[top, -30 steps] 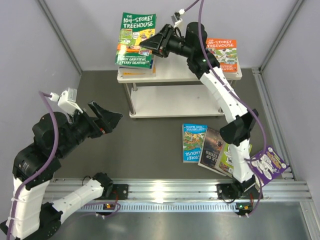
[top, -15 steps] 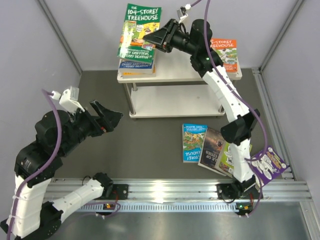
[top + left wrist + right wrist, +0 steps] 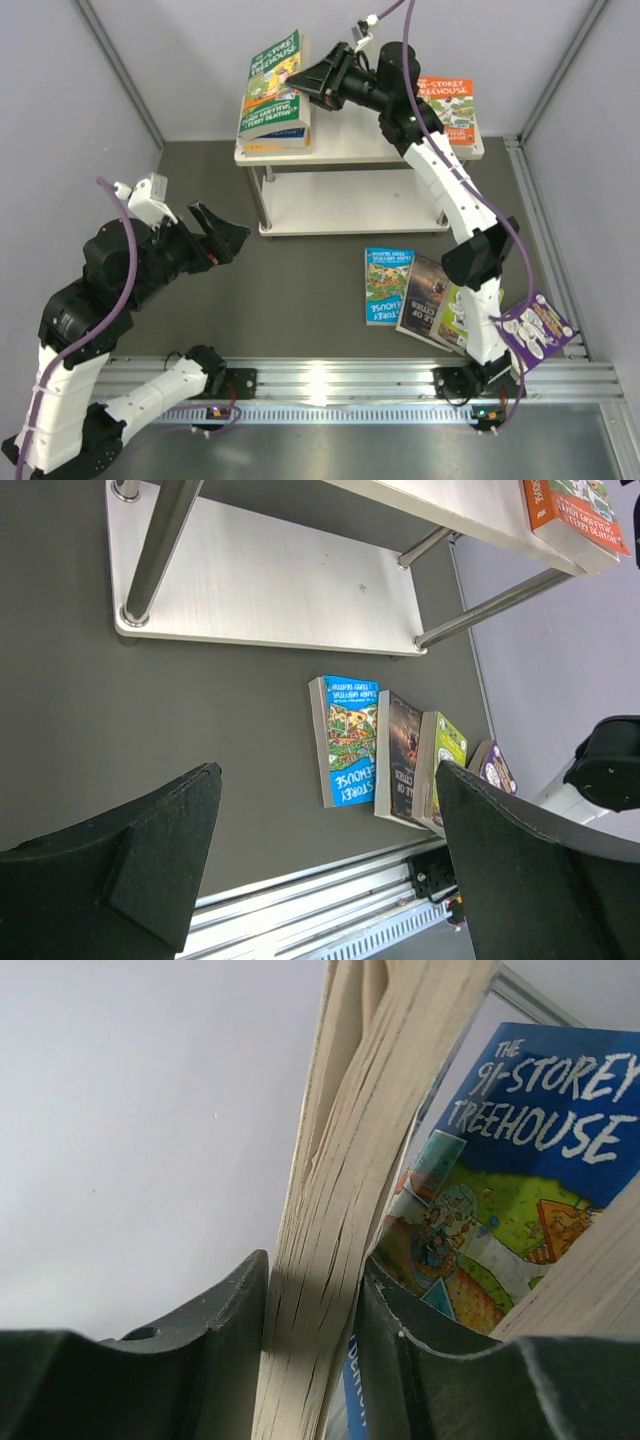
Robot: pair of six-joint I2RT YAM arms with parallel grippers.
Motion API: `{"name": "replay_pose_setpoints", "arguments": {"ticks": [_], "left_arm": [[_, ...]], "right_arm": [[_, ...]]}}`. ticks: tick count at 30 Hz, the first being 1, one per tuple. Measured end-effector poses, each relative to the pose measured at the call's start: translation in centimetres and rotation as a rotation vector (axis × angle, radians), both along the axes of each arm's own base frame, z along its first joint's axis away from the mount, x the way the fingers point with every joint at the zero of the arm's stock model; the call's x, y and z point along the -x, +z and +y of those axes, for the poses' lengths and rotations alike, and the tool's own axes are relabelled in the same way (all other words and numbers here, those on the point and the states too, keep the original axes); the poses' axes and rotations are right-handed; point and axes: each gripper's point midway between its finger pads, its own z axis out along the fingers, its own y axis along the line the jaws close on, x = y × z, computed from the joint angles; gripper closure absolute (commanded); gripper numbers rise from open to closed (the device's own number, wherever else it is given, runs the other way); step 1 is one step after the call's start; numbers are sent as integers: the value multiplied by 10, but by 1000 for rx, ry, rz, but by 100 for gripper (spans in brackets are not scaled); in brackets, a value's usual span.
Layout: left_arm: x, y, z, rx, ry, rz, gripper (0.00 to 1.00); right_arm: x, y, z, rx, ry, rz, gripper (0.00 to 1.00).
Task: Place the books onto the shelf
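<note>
The right gripper (image 3: 306, 80) is up at the left end of the shelf (image 3: 345, 195), its jaws closed part-way on the green book (image 3: 275, 62). In the wrist view the book's page edge fills the gap, with a dark finger (image 3: 225, 1340) against each side. The book is tipped up steeply, cover away from the back wall (image 3: 190, 50), with its lower edge down at the stack of books (image 3: 274, 130) lying flat on the top board. Just behind the held pages the wrist view shows the stack's top cover — blue, titled "91-Storey Treehouse".

On the same board, well apart at the right end, lies the orange book (image 3: 448, 112), flat with its cover up.

Four more lie on the dark floor (image 3: 300, 280) in front of the shelf's right half. They are the blue book (image 3: 388, 285), the dark brown book (image 3: 424, 298) overlapping its right edge, the lime book (image 3: 455, 316) tucked under that, and the purple book (image 3: 540, 322) out by the rail (image 3: 330, 380). The right arm (image 3: 478, 260) rises straight over this group — its lower links cover part of the lime and purple covers.

The left gripper (image 3: 228, 235) hangs above the floor left of the shelf. Its jaws are spread wide with nothing between them, and its camera looks past them at the lower board and the floor books.
</note>
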Motion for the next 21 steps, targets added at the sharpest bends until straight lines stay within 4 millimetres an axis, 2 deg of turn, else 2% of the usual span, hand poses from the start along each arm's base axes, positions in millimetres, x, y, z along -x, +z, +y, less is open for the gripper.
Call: {"name": "replay_pose_setpoints", "arguments": {"ticks": [9,11,14,18,19,21], "left_arm": [[3,1,7,11,25,-16,8],[4,1,8,16,28,-19,8],[4,0,8,22,30,-16,8],[4,-1,7,26,32,-11,8],[4,-1,7,26,32,-11,8],[4,-1,7,26,32,-11,8]], "right_arm": [[-4,-14,0,34,-14,8,61],[-7,-25,-2,58,-33,23,51],[-11,-33,-5,84,-57,25,47],[-14,-31,-11,108,-93,-10,41],[-14,-31,-13,114,-103,-16,33],[-13,-27,-16,124,-119,-32,26]]}}
